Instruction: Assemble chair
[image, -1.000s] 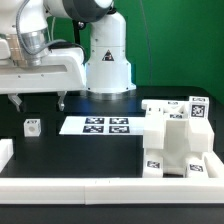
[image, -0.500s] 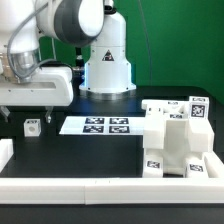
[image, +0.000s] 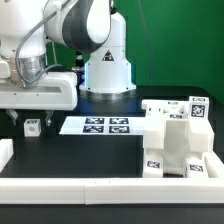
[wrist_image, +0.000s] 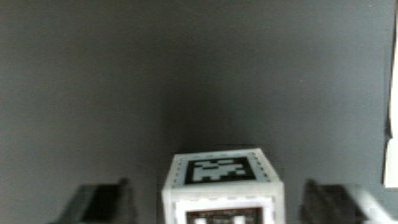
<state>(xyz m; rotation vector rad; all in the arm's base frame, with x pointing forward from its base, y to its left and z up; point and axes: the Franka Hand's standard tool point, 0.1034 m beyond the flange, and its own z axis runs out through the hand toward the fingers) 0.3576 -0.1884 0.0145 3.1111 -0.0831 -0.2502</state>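
A small white chair part (image: 33, 127) with a black-and-white tag on top stands on the black table at the exterior view's left. My gripper (image: 31, 120) has come down over it, with one finger on each side. In the wrist view the part (wrist_image: 221, 185) sits between the two dark fingers (wrist_image: 103, 200), with a gap showing on either side, so the gripper (wrist_image: 221, 206) is open and touches nothing. The larger white chair assembly (image: 178, 140), blocky and tagged, stands at the exterior view's right.
The marker board (image: 100, 126) lies flat just to the right of the small part. The robot's white base (image: 108, 65) rises behind it. A white rim (image: 100, 190) runs along the table's front, with a white block (image: 5, 152) at the far left edge.
The gripper has moved down and toward the exterior view's left, from above the table to straddling the small part. Its fingers have drawn somewhat closer together.
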